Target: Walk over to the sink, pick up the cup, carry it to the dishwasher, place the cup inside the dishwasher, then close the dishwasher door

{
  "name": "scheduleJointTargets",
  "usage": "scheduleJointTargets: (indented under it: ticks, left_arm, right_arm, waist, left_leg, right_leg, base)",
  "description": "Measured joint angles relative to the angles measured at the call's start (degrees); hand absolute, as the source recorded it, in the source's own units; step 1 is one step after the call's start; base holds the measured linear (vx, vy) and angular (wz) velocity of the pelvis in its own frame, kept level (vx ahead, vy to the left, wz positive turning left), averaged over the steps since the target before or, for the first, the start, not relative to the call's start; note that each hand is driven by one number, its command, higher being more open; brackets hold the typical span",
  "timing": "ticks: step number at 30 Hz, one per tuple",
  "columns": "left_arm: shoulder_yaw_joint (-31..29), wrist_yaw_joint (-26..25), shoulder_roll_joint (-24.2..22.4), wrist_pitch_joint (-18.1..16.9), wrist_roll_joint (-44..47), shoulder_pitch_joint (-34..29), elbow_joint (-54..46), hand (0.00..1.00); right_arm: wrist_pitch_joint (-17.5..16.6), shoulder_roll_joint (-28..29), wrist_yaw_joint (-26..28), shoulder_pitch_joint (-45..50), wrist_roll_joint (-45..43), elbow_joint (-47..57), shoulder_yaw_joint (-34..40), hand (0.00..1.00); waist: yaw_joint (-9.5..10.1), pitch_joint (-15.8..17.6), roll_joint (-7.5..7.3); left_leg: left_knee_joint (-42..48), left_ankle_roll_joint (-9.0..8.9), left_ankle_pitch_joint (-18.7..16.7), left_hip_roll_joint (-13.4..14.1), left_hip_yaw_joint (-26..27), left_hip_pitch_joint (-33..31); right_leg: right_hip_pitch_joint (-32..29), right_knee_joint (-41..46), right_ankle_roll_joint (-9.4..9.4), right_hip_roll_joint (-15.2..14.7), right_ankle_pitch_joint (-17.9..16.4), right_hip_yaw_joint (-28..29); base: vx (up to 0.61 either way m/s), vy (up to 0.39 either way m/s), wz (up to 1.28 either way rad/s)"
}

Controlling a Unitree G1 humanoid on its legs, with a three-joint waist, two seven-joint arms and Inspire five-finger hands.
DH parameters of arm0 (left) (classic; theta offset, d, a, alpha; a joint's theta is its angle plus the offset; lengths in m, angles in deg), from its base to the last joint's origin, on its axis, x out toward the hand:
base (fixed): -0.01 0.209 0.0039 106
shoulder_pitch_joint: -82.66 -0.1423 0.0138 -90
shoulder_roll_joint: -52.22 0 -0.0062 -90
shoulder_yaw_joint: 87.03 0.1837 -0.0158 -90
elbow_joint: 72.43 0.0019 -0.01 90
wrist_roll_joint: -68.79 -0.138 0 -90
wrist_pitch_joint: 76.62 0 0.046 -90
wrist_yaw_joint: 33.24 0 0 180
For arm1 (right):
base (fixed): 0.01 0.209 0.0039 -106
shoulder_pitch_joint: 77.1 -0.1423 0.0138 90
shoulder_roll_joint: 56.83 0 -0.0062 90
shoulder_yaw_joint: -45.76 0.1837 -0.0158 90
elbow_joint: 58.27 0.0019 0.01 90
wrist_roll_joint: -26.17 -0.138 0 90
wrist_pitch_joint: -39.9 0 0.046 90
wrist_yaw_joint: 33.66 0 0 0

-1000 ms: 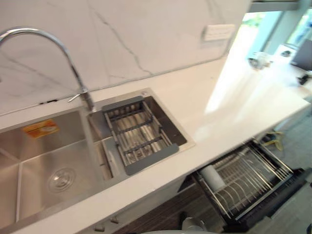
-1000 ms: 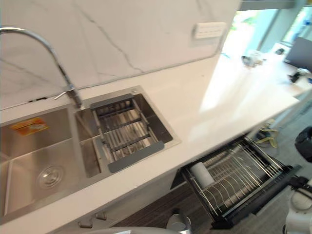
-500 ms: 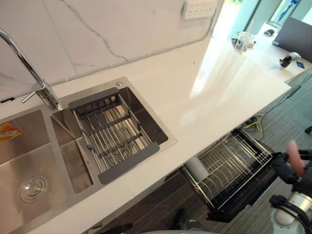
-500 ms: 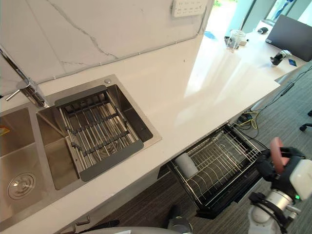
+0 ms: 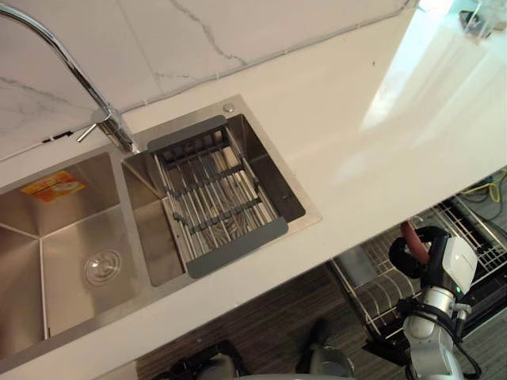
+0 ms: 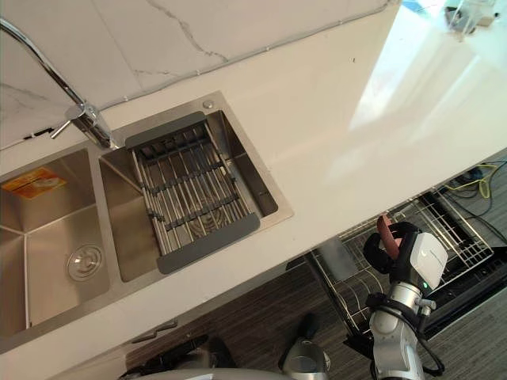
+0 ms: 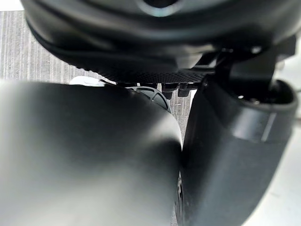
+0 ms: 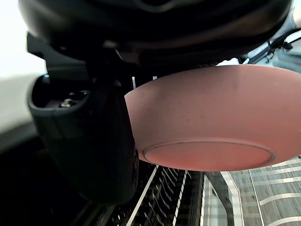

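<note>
left eye view: my right hand hangs low, just past the front edge of the counter and above the pulled-out dishwasher rack. it is clamped on the pink cup. the sink and its drainer basket lie well apart to my left.

right eye view: the cup shows tilted on edge in my grip, over the near corner of the rack.

left wrist view: my left hand is a dark bulk, and i cannot tell its state.

right wrist view: my thumb presses the cup's wall and its base faces the camera. the rack wires lie below, apart from it.

i judge the carry about done and placing in hand. next i'd lower the cup into a free slot, release it, then turn to the door.
</note>
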Motion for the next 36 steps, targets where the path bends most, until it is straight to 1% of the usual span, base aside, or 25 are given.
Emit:
scheduleJointTargets:
  ticks: [1,3,4,6,9,12,13,14,17,20,21,23,26,28,31,33,34,35,36]
  left_arm:
    - [0.01,0.22,-0.19,-0.13,0.02,0.12,0.00,1.00]
    - [0.41,0.97,-0.77,-0.62,0.19,0.60,0.00,1.00]
    - [0.84,1.11,-0.83,-0.82,0.98,1.06,0.01,1.00]
    - [1.81,1.60,-0.86,-1.25,1.90,1.55,0.02,1.00]
    - [2.02,2.46,-0.85,-1.93,2.60,2.09,0.01,1.00]
    - [2.26,2.97,-0.85,-2.03,4.22,2.97,0.04,1.00]
    - [2.60,3.19,-0.85,-2.00,5.04,3.42,0.14,1.00]
    - [2.94,3.28,-0.86,-2.00,5.91,3.64,0.14,1.00]
    - [2.92,3.50,-0.76,-1.99,7.31,3.94,0.18,1.00]
    - [2.92,3.35,-0.56,-1.49,9.28,4.23,0.66,1.00]
    - [2.91,3.18,-0.24,-1.22,10.21,4.24,1.00,1.00]
    - [2.91,3.19,-0.02,-1.12,10.22,4.27,1.10,1.00]
    - [2.90,3.18,0.20,-1.44,10.36,4.55,2.00,1.00]
    - [2.82,3.02,0.20,-2.03,10.75,5.23,3.32,1.00]
    - [2.50,1.89,0.20,-2.49,11.72,5.84,4.84,1.00]
    - [0.48,0.67,0.25,-2.79,11.90,5.89,5.84,1.00]
    - [0.01,0.64,0.35,-2.88,11.88,5.88,6.13,1.00]
    - [-1.20,0.58,0.63,-2.96,11.76,5.87,7.02,1.00]
    - [-2.06,0.51,0.70,-2.89,11.42,5.75,7.14,1.00]
  right_arm:
    - [0.25,-0.62,-0.16,-0.61,-0.01,-0.86,-0.01,0.00]
    - [1.06,-3.02,-0.96,-3.52,-0.02,-3.82,-0.06,0.00]
    - [1.70,-4.66,-1.93,-5.79,-0.03,-5.73,-0.24,0.00]
    - [3.49,-6.73,-4.85,-9.40,-0.09,-8.94,-0.37,0.00]
    - [4.84,-8.82,-6.71,-12.50,-0.11,-11.82,-1.12,0.00]
    - [5.75,-11.46,-8.16,-15.69,-0.08,-14.67,-2.46,0.00]
    - [5.98,-12.47,-8.47,-16.46,-0.06,-15.60,-2.65,0.00]
    - [7.14,-13.24,-9.00,-17.52,-0.05,-16.78,-3.25,1.00]
    - [9.28,-13.56,-9.33,-18.85,-0.14,-18.66,-4.66,1.00]
    - [9.64,-13.53,-8.85,-18.91,-0.57,-19.23,-5.62,1.00]
    - [9.63,-13.44,-7.40,-19.10,-1.96,-19.08,-6.46,1.00]
    - [9.55,-13.35,-6.27,-19.13,-2.42,-18.50,-7.13,1.00]
    - [8.23,-12.51,-4.63,-19.14,-4.74,-17.51,-7.58,1.00]
    - [7.13,-11.06,-3.80,-17.56,-7.02,-15.18,-7.30,1.00]
    - [5.18,-7.16,-2.23,-12.45,-11.47,-7.89,-6.00,1.00]
    - [3.14,-3.12,0.90,-7.50,-13.94,-1.81,-4.57,1.00]
    - [2.77,-2.28,1.67,-6.18,-14.54,-0.25,-4.26,1.00]
    - [1.92,-0.87,2.96,-3.78,-16.01,3.21,-3.83,1.00]
    - [1.50,0.02,3.48,-2.78,-16.12,5.03,-3.08,1.00]
  waist:
    - [0.11,0.29,0.47]
    - [0.34,1.49,1.92]
    - [0.34,2.26,2.68]
    - [0.33,3.32,3.73]
    - [0.31,4.80,4.55]
    - [0.14,6.76,5.75]
    - [0.08,7.37,6.41]
    - [-0.10,8.17,7.02]
    - [-0.21,9.15,7.63]
    - [-0.34,9.67,7.93]
    - [-0.57,9.68,7.93]
    - [-0.59,9.68,7.93]
    - [-0.58,9.70,7.90]
    - [-0.70,9.77,7.79]
    - [-1.05,9.83,6.86]
    - [-1.51,9.03,4.88]
    - [-1.70,8.68,4.27]
    - [-2.21,7.93,2.76]
    - [-2.39,7.49,1.96]
  left_leg:
    - [-0.03,0.09,0.09,-0.12,-0.25,-0.17]
    - [-0.35,0.55,0.56,-0.79,-0.76,-0.98]
    - [-0.53,0.81,0.94,-1.19,-0.99,-1.84]
    - [-0.58,1.22,1.48,-1.69,-1.44,-3.62]
    - [-0.58,1.41,1.96,-1.90,-1.68,-4.78]
    - [-0.53,1.71,2.50,-2.16,-1.95,-6.67]
    - [-0.53,1.81,2.67,-2.29,-2.34,-7.49]
    - [-0.48,1.82,2.77,-2.36,-2.97,-8.07]
    - [-0.46,1.79,2.85,-2.36,-3.46,-9.02]
    - [-0.44,1.81,2.87,-2.38,-3.84,-9.20]
    - [-0.39,1.81,2.88,-2.41,-4.46,-9.20]
    - [-0.22,1.80,2.89,-2.41,-4.69,-9.19]
    - [-0.05,1.79,2.89,-2.40,-4.82,-8.97]
    - [-0.01,1.78,2.89,-2.37,-4.80,-8.84]
    - [-0.01,1.76,2.90,-2.32,-4.49,-7.80]
    - [-0.25,1.73,2.88,-2.28,-3.99,-6.42]
    - [-0.38,1.72,2.87,-2.28,-3.91,-6.02]
    - [-0.63,1.68,2.85,-2.27,-3.71,-5.12]
    - [-0.77,1.61,2.79,-2.25,-3.42,-4.72]
  right_leg:
    - [-0.07,0.19,0.06,-0.19,-0.04,0.00]
    - [-0.78,0.58,0.31,-0.93,-0.08,-0.13]
    - [-1.85,1.14,0.33,-1.42,-0.07,-0.18]
    - [-3.47,1.59,0.51,-2.01,0.07,-0.31]
    - [-4.85,2.29,0.51,-2.43,0.11,-0.30]
    - [-6.68,2.44,0.22,-2.71,0.36,-0.23]
    - [-7.30,2.50,0.14,-2.81,0.44,-0.29]
    - [-7.62,2.55,0.08,-2.86,0.50,-0.51]
    - [-8.58,2.84,0.05,-2.87,0.53,-0.48]
    - [-8.68,3.10,0.04,-2.89,0.54,0.05]
    - [-8.68,3.14,0.05,-2.80,0.52,1.84]
    - [-8.69,3.13,0.07,-2.77,0.51,2.71]
    - [-8.67,3.13,0.09,-2.75,0.49,3.56]
    - [-8.62,3.12,0.13,-2.73,0.45,3.83]
    - [-7.80,2.92,0.25,-2.59,0.37,4.40]
    - [-6.53,1.88,0.27,-2.17,0.41,4.93]
    - [-6.16,1.66,0.27,-2.08,0.42,5.01]
    - [-5.24,1.07,0.53,-1.83,0.66,5.17]
    - [-5.01,0.81,0.62,-1.74,0.74,5.36]
  base:
    - [-0.07,0.093,0.24]
    - [-0.09,0.085,0.16]
    - [-0.10,0.060,0.13]
    - [-0.09,0.040,0.13]
    - [-0.09,0.025,0.06]
    - [-0.08,0.016,0.05]
    - [-0.07,0.020,0.12]
    - [-0.05,0.015,0.13]
    - [-0.02,0.010,0.04]
    - [0.00,0.041,0.06]
    - [0.00,0.050,0.06]
    - [0.00,0.024,0.03]
    - [-0.04,0.029,-0.05]
    - [-0.06,0.025,-0.04]
    - [-0.06,0.026,-0.09]
    - [-0.04,0.016,-0.13]
    - [-0.02,0.012,-0.12]
    - [-0.01,0.010,-0.09]
    - [-0.01,0.015,-0.23]
